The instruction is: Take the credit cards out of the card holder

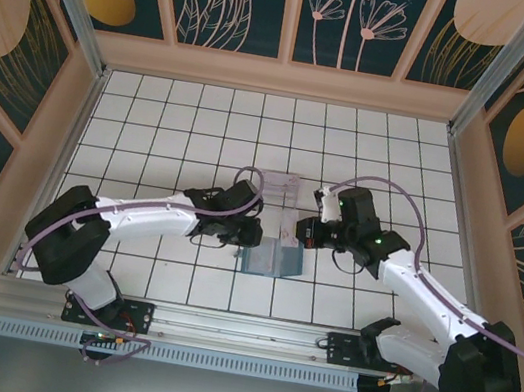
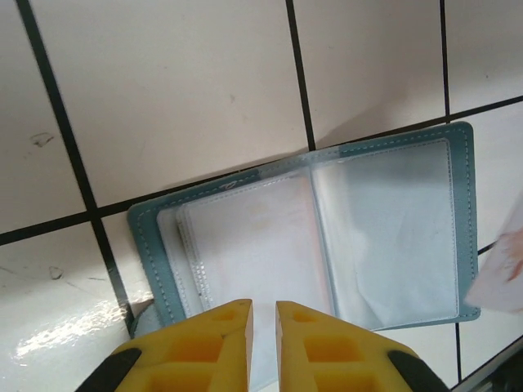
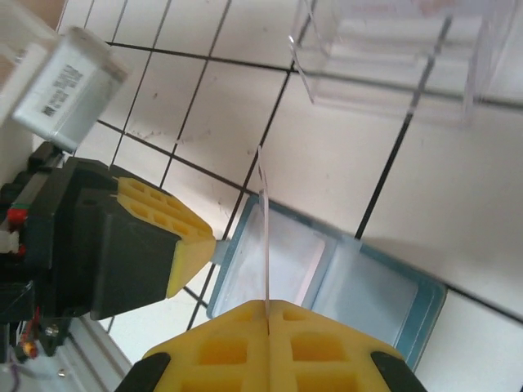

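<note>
The slate-blue card holder (image 1: 269, 260) lies open and flat on the white tiles, its clear sleeves (image 2: 384, 237) facing up. My left gripper (image 2: 263, 314) hovers by the holder's left end, its jaws a narrow slit apart with nothing seen clamped between them. Neither of its yellow fingers (image 3: 192, 249) touches the holder's (image 3: 368, 286) left rim. My right gripper (image 3: 267, 309) is shut on a thin pale credit card (image 3: 263, 220), seen edge-on and upright above the holder. That card's corner (image 2: 502, 273) shows at the right of the left wrist view. In the top view the right gripper (image 1: 308, 233) hangs just right of the holder.
A clear plastic box (image 1: 284, 188) stands just behind the holder, between the two wrists; its walls (image 3: 392, 65) are close ahead of the held card. Patterned walls enclose the tiled floor on three sides. A metal rail runs along the near edge.
</note>
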